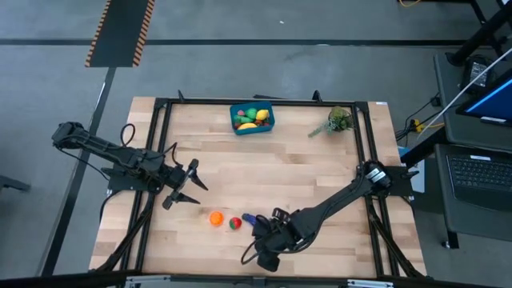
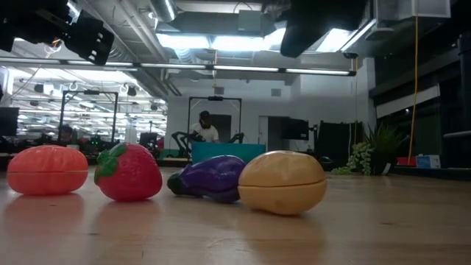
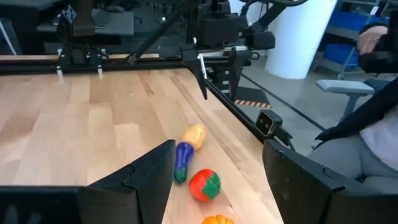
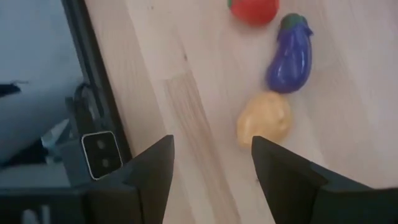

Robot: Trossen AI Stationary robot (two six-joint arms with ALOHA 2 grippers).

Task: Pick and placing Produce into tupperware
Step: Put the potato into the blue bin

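Four produce pieces lie in a row on the wooden table near its front edge: an orange (image 1: 216,218), a red strawberry (image 1: 234,223), a purple eggplant (image 1: 249,218) and a tan potato (image 2: 282,182). In the high view my right arm hides the potato. My right gripper (image 4: 211,168) hovers open above the table, pointing steeply down, just on the near side of the potato (image 4: 263,118). My left gripper (image 1: 188,186) stands open to the left of the row, pointing across the table toward it. The blue tupperware (image 1: 252,118) sits at the far edge with several produce pieces inside.
A leafy green sprig (image 1: 336,122) lies at the far right. Black frame rails (image 1: 160,152) run along the table's sides. A small camera block (image 4: 99,152) sits at the near edge. A person (image 3: 373,124) sits beyond the table.
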